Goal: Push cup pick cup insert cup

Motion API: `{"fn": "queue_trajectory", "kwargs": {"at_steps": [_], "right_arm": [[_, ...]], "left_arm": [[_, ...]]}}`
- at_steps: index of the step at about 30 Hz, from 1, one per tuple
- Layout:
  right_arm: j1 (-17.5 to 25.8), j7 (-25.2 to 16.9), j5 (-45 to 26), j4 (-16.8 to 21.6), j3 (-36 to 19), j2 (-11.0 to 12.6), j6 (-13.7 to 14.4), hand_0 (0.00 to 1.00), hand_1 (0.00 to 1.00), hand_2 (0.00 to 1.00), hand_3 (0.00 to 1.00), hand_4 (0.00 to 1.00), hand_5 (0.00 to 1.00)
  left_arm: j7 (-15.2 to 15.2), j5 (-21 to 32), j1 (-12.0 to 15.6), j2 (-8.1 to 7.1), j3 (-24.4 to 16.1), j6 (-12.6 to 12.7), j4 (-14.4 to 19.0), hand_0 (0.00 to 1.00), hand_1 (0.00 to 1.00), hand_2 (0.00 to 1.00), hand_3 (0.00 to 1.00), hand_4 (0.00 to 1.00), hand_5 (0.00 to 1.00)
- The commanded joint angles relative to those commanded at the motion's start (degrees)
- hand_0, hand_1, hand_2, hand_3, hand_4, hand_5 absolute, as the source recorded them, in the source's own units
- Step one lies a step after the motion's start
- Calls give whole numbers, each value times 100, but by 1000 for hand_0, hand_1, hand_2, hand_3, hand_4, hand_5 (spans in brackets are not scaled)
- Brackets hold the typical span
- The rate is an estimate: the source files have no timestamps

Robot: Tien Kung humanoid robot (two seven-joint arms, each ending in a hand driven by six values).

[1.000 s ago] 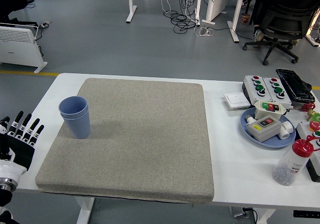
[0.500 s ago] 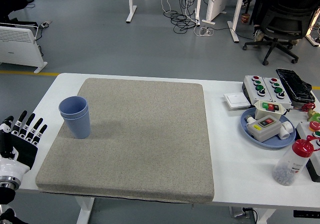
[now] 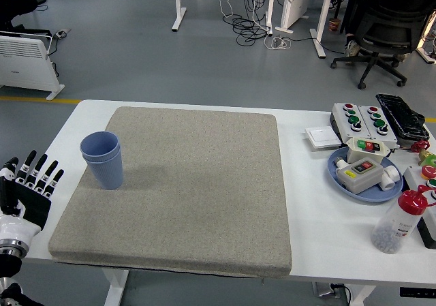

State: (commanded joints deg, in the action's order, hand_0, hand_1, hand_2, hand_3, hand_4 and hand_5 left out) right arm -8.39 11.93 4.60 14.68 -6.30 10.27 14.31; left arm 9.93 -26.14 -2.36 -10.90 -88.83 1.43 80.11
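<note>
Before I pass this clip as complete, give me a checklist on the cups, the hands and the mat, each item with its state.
1. Cups nested: the blue cups show a double rim, one seated inside the other. Ok.
2. Stack upright on the grey mat, near its left edge. Ok.
3. Left hand clear of the stack, fingers spread, holding nothing, at the table's left edge. Ok.
4. Right hand: not in view. Cannot tell.
5. Any loose cup left on the mat: none visible. Ok.
6. Blue tray with switch boxes and the red-capped bottle sit apart, on the right side. Ok.
</note>
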Motion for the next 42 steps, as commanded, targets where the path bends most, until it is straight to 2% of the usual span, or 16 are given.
{"fn": "queue_trajectory", "kwargs": {"at_steps": [42], "right_arm": [[-9,23,83,2,-46,6,6,689,614,636,570,92,483]], "left_arm": [[-10,0,-9,17,31,74,-112,914,908,965,958,527,998]]}}
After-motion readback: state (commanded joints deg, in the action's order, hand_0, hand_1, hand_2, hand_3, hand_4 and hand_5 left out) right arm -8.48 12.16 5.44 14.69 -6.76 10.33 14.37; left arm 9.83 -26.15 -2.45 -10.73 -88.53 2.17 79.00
